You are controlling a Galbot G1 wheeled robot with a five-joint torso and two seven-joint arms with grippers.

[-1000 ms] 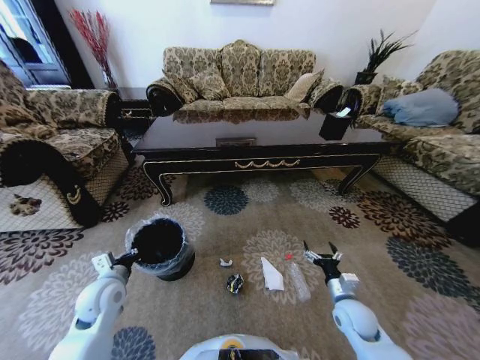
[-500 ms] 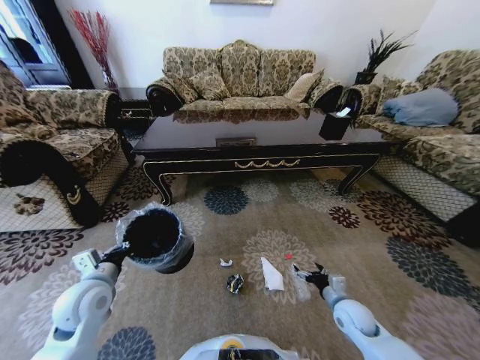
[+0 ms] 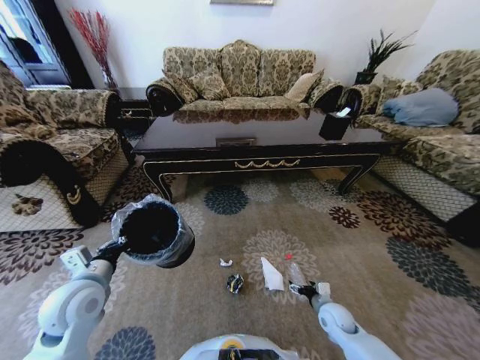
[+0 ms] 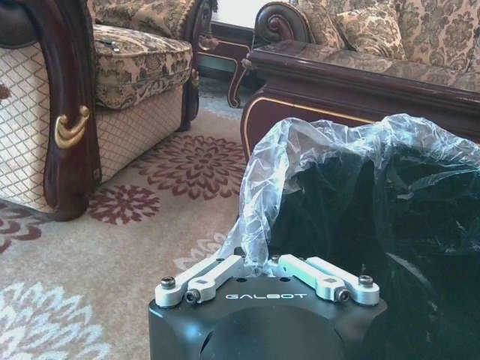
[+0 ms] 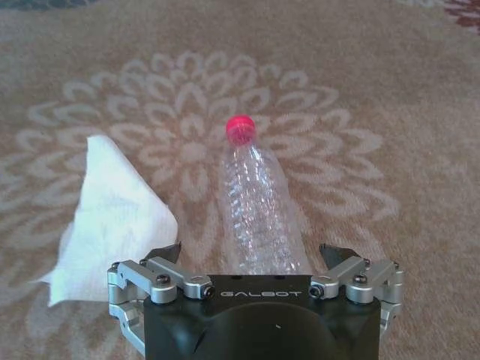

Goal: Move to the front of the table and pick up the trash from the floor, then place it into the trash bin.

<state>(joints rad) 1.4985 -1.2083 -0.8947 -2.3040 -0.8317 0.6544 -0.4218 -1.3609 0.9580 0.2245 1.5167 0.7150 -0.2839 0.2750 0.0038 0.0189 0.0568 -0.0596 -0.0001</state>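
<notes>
The right tool (image 5: 253, 259) hides the bottle's (image 5: 255, 217) lower end.

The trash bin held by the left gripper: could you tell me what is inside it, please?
The trash bin shows a clear plastic bag folded over its rim and a dark interior. No litter shows inside, though the bottom is too dark to judge. The left gripper pinches the rim.
</notes>
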